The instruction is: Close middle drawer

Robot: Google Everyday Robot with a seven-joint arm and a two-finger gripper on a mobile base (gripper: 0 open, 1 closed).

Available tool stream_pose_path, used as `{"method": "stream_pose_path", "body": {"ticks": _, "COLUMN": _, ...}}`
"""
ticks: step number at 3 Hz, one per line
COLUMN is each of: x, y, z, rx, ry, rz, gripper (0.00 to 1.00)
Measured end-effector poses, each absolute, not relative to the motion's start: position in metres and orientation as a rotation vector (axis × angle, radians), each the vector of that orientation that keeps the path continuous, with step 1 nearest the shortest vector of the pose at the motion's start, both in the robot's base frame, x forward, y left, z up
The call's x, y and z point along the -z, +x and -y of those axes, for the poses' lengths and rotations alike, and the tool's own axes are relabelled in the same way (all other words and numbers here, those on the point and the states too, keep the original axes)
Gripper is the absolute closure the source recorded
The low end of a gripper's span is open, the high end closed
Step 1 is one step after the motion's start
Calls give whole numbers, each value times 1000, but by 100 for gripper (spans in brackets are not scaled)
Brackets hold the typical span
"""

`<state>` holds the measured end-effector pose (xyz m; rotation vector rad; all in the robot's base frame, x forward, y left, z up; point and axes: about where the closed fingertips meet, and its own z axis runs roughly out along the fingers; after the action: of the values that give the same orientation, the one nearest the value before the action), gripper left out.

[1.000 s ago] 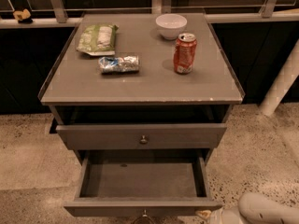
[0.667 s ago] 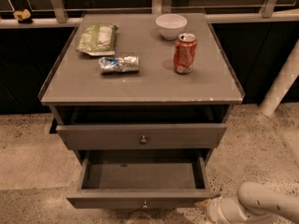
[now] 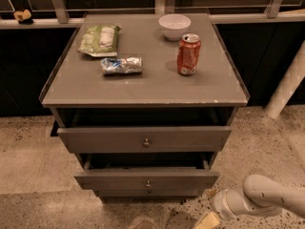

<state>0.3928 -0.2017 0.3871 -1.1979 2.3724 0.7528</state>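
Observation:
The middle drawer (image 3: 119, 179) is a grey flat-fronted drawer with a small round knob (image 3: 147, 183), below the top drawer (image 3: 95, 140). It stands out a short way from the cabinet, with a dark gap above its front. My gripper (image 3: 208, 220) is low at the bottom right, near the floor, just right of and below the drawer's right front corner. The white arm (image 3: 267, 199) reaches in from the right edge. The gripper is apart from the knob.
The top drawer also stands slightly out. A sliver of the bottom drawer (image 3: 124, 193) shows beneath. On the cabinet top (image 3: 143, 87) are a red can (image 3: 188, 54), a white bowl (image 3: 174, 26), a green bag (image 3: 99, 39) and a crumpled packet (image 3: 122, 65). A white post (image 3: 286, 87) stands at right.
The middle drawer has slid from far out to nearly in. My arm has come further in from the right, toward the cabinet's lower right corner.

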Motion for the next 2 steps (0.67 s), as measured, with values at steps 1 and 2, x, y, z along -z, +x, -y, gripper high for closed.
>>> {"method": "stream_pose_path", "body": {"ticks": 1, "x": -391, "y": 417, "z": 197, "rx": -723, "ry": -1158, "rz": -2365, "gripper": 0}}
{"method": "stream_pose_path", "body": {"ticks": 2, "x": -399, "y": 451, "z": 195, "rx": -683, "ry": -1089, "rz": -2357, "gripper": 0}}
